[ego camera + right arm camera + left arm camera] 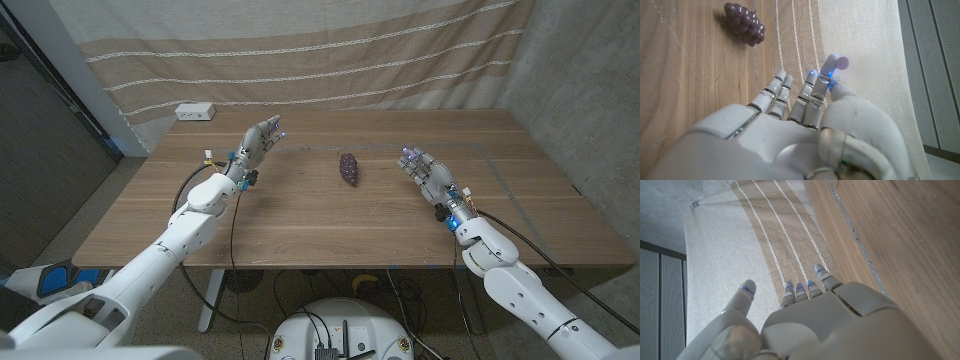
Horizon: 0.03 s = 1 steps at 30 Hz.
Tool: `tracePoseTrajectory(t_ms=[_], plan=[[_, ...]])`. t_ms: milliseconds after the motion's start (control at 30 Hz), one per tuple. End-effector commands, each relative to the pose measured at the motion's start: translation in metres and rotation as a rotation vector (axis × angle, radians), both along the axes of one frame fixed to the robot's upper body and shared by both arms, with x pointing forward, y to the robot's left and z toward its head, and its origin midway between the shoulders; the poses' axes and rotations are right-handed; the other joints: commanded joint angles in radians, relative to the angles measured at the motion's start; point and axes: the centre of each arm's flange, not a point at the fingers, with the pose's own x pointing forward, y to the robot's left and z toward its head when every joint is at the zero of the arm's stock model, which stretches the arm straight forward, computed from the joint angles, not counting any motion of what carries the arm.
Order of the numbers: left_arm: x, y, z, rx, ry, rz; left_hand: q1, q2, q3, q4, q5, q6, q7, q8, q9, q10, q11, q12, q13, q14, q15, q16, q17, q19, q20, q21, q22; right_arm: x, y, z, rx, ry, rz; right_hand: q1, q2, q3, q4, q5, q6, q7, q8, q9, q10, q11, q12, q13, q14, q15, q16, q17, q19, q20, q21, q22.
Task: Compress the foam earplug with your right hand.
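White box (195,112) upper left of the table (300,225), out of the way. Left hand (258,140) left of centre, raised, fingers straight, thumb spread, holding nothing; likely parked, since the task is for the other hand. Bunch of grapes (348,167) at centre, untouched. Right hand (425,172) right of centre; in the right wrist view its fingertips (829,65) seem to pinch a small mauve earplug (843,63), lifted off the table, probably for squeezing.
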Motion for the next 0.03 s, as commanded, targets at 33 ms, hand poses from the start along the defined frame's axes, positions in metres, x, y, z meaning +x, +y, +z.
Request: tracePoseTrajectory(t_ms=[33], plan=[[0.0102,-0.0029,0.0044,0.009,0.001,-0.037,0.011,0.007,-0.001,-0.008,-0.001,-0.009,-0.001,0.001,0.004,-0.006,0.001,-0.001,0.003,-0.013,-0.013,0.000,-0.001,-0.007,-0.001,0.000,0.003,-0.0086,-0.0026,-0.0107,0.037,0.016,-0.046,0.000,-0.005,0.010,-0.003,0.005,-0.005,0.004,0.011,0.010,0.019,-0.015,0.007,0.009,0.002,-0.151,0.001,0.004,-0.008,0.003,0.000,0.003]])
